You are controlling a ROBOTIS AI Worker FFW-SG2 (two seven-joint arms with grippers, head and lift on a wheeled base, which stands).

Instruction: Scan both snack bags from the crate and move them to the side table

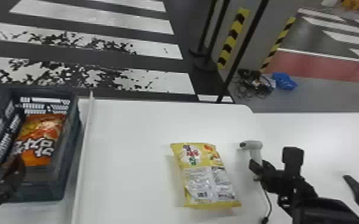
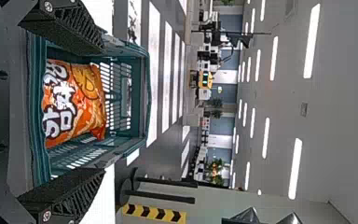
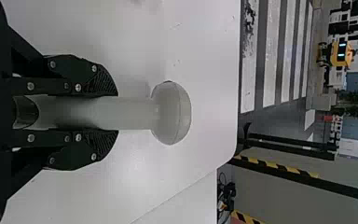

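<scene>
Two bags are in this work. A wide, smooth white bench (image 1: 128, 128) carries the yellow one; a second flat white table (image 1: 322, 128) on the right is probably the side table. The dark blue-green plastic crate with slotted walls (image 1: 43, 189) is at the left, with the shiny orange snack bag (image 1: 37, 149) inside, so this one remains to be taken out. The yellow and silver snack bag (image 1: 204, 174) lies flat on the bench, its small printed barcode (image 1: 202, 194) upward, I think so that it can be read easily. The left gripper (image 2: 103, 109) is at the crate, its fingers spread wide, perhaps for the orange bag. The right gripper (image 3: 117, 113) has its fingers pinching the handle of the pale grey hand scanner (image 3: 170, 112), low on the bench beside the yellow bag, leaving the scanner's head free to aim.
</scene>
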